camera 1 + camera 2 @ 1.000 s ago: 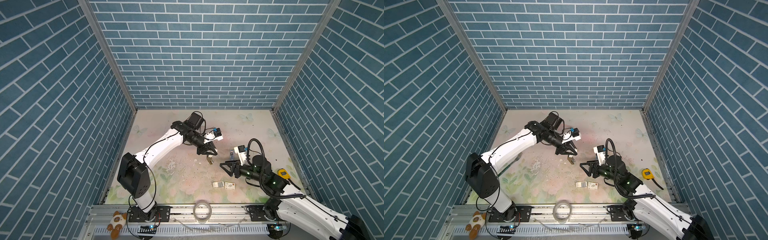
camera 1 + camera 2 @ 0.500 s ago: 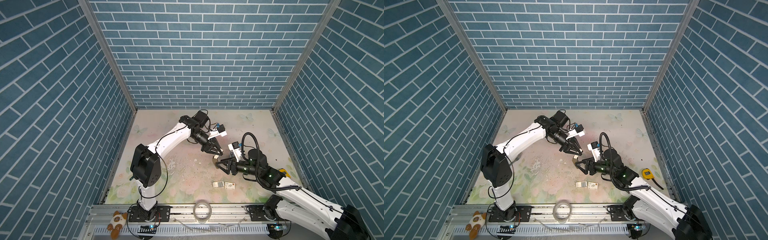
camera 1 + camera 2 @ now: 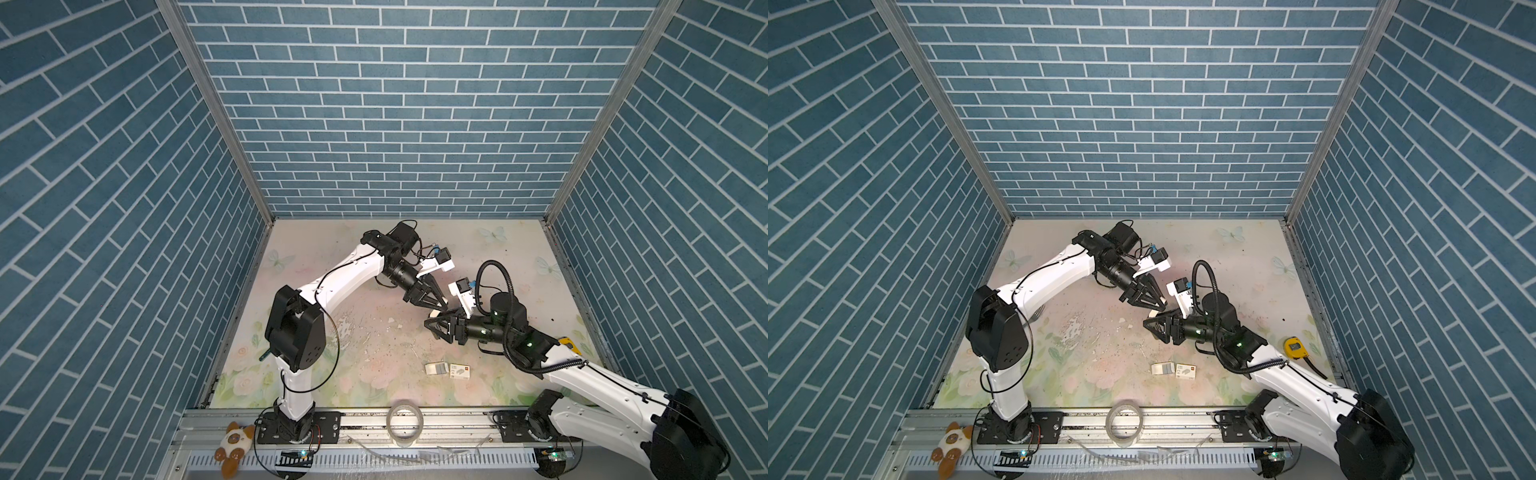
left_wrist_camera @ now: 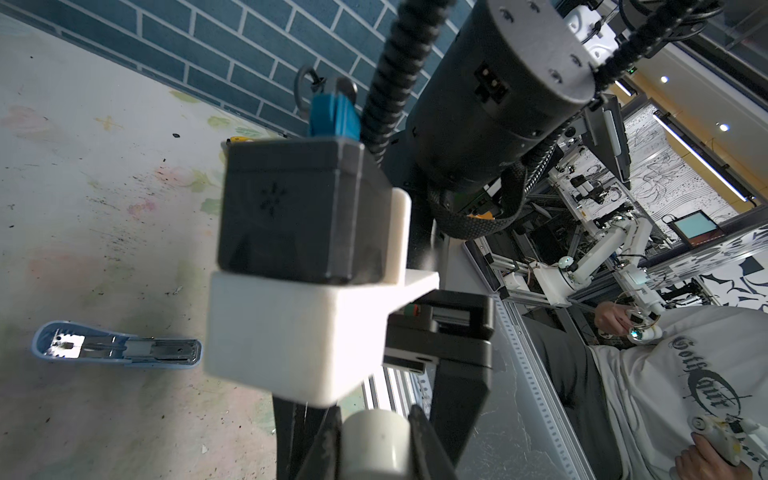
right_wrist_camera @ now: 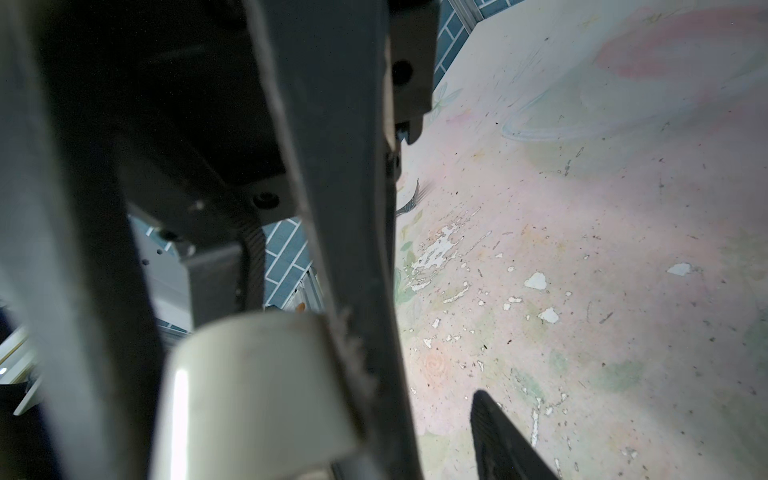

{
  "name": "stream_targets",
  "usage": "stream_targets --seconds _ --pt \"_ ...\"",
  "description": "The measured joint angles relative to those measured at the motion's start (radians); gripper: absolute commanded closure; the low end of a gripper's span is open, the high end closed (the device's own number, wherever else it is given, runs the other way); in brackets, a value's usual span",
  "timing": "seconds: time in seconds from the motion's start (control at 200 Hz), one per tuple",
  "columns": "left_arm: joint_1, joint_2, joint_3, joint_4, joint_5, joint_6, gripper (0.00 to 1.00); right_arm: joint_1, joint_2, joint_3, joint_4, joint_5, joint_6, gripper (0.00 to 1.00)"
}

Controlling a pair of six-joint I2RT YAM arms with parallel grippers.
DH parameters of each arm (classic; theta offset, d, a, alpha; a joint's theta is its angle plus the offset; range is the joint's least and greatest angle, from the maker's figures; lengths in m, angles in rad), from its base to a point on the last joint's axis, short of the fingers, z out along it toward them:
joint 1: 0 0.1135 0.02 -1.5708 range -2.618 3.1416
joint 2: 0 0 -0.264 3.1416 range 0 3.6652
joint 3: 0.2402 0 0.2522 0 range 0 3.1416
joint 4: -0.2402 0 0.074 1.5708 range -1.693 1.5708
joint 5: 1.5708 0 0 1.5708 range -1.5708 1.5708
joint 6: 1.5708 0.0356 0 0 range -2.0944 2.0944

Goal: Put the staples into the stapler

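Near the middle of the table (image 3: 365, 353), the two arms meet tip to tip. The left tool (image 3: 437, 308) is pressed together on a small off-white rounded piece (image 4: 374, 440), which fills the near foreground of both wrist views; what the piece is I cannot tell. Just beside it in both top views, the right tool (image 3: 432, 329) points toward the left arm with its jaws standing apart; whether it touches the piece is unclear. The staples sit well apart from both tools, near the table's front edge: the printed staple box (image 3: 459, 370) with its red corner mark lies flat, and the plain white inner tray (image 3: 436, 368) lies just beside it on the left-arm side, out of the box. A light-blue stapler (image 4: 116, 349) lies open on the table with its metal magazine showing, made out only in the left wrist view. A roll of clear tape (image 3: 406, 424) rests on the front rail (image 3: 457, 419)
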Motion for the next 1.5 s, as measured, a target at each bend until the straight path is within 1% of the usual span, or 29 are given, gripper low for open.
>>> stream_targets --seconds 0.07,0.205,0.265,0.315,0.385,0.465,0.535,0.585,0.635,0.67,0.755,0.885,0.95,1.2,1.29,1.34,1.5 --pt "0.000 0.000 0.000 0.002 0.000 -0.004 0.97 0.000 0.004 0.000 0.020 -0.005 0.010 0.52" --pt "0.000 -0.001 -0.011 0.021 0.003 -0.015 0.95 0.000 0.004 -0.004 0.053 -0.003 0.020 0.71" --pt "0.000 -0.002 -0.022 0.024 0.014 -0.031 0.94 0.005 0.004 -0.008 0.066 -0.006 -0.002 0.75" --pt "0.000 -0.005 -0.034 0.027 0.026 -0.042 0.89 0.010 0.004 -0.011 0.072 -0.009 -0.016 0.79" --pt "0.000 -0.011 -0.048 0.042 0.029 -0.049 0.86 0.011 0.004 -0.013 0.072 -0.011 -0.018 0.83" --pt "0.001 -0.019 -0.065 0.064 0.031 -0.060 0.77 0.011 0.004 -0.013 0.071 -0.010 -0.020 0.84" --pt "0.001 -0.034 -0.087 0.093 0.029 -0.075 0.63 0.013 0.003 -0.013 0.066 -0.008 -0.024 0.85" --pt "0.000 -0.048 -0.106 0.120 0.015 -0.089 0.51 0.013 0.003 -0.013 0.055 0.005 -0.018 0.86" --pt "0.000 -0.066 -0.129 0.153 -0.003 -0.104 0.43 0.011 0.003 -0.013 0.036 0.019 -0.016 0.86" --pt "0.000 -0.078 -0.142 0.167 -0.013 -0.114 0.39 0.010 0.003 -0.013 0.021 0.027 -0.016 0.86" --pt "0.001 -0.102 -0.164 0.197 -0.042 -0.137 0.35 0.010 0.003 -0.010 -0.008 0.044 -0.017 0.86" --pt "0.013 -0.138 -0.208 0.256 -0.086 -0.156 0.30 0.010 0.002 0.007 -0.068 0.069 -0.020 0.86" --pt "0.034 -0.165 -0.246 0.285 -0.106 -0.167 0.29 0.008 0.001 0.013 -0.102 0.085 -0.020 0.86" --pt "0.185 -0.259 -0.360 0.356 -0.198 -0.178 0.27 0.007 -0.008 0.039 -0.264 0.161 -0.059 0.85" --pt "0.243 -0.282 -0.367 0.347 -0.243 -0.157 0.27 0.006 0.011 0.085 -0.337 0.221 -0.085 0.84" --pt "0.278 -0.300 -0.371 0.343 -0.270 -0.144 0.29 0.005 0.038 0.119 -0.380 0.266 -0.102 0.83" --pt "0.362 -0.379 -0.393 0.317 -0.365 -0.121 0.31 0.003 0.190 0.223 -0.469 0.418 -0.152 0.83"
